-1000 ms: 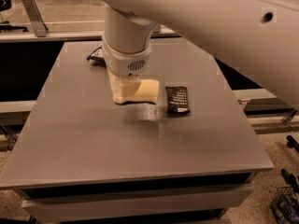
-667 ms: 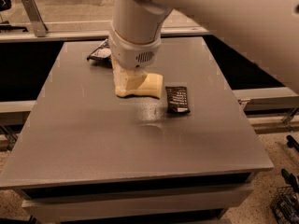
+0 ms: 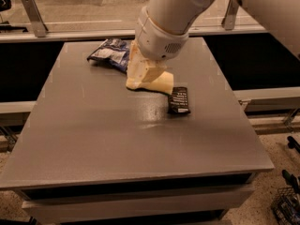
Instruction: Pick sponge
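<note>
The sponge (image 3: 160, 84) is seen held above the grey surface (image 3: 112, 139), toward the back and a little right of the middle. A black snack bar wrapper (image 3: 179, 101) lies just beside its right end, and a blue bag (image 3: 109, 53) lies close behind its left end. The gripper (image 3: 142, 77) holds the left part of the sponge, under the thick white arm (image 3: 164, 22). It is clamped on the foam, though the two are of the same pale colour and merge.

The sponge is judged to be very light, soft and easily squashed. It is not slippery and not fragile. A firm squeeze would be absorbed rather than resisted, so a hold deep enough to compress the foam is advised. The block is best taken across its narrow width, near the middle of its thickness and clear of the wrapper. A hold at one end may let the free end droop.
</note>
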You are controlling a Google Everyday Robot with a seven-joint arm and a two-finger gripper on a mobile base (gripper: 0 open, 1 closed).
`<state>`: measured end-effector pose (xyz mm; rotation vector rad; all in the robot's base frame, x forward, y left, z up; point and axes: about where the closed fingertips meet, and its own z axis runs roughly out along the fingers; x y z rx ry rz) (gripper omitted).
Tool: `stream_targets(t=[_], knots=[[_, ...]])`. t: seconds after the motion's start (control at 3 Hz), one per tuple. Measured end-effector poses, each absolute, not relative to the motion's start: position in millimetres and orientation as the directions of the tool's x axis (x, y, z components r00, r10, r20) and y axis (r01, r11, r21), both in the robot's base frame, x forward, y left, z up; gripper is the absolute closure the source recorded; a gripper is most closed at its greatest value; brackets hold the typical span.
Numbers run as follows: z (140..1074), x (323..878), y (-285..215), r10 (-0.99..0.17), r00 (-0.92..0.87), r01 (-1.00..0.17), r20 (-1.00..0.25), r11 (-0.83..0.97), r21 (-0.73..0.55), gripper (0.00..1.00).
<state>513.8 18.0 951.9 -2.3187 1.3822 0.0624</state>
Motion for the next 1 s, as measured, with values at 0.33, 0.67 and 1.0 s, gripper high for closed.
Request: stream_targets(t=[0.33,0.67,1.0], knots=[[949.4,517.7,-5.3,-0.826,0.476,-0.866,-0.302,-0.379,-0.326,1.0],[953.1,520.3,-27.3,-0.827,0.444,-0.884,-0.345,-0.34,-0.323,1.0],[960.4,520.4,-41.1,-0.827,0.428,-0.89,-0.365,-0.315,-0.331,1.0]])
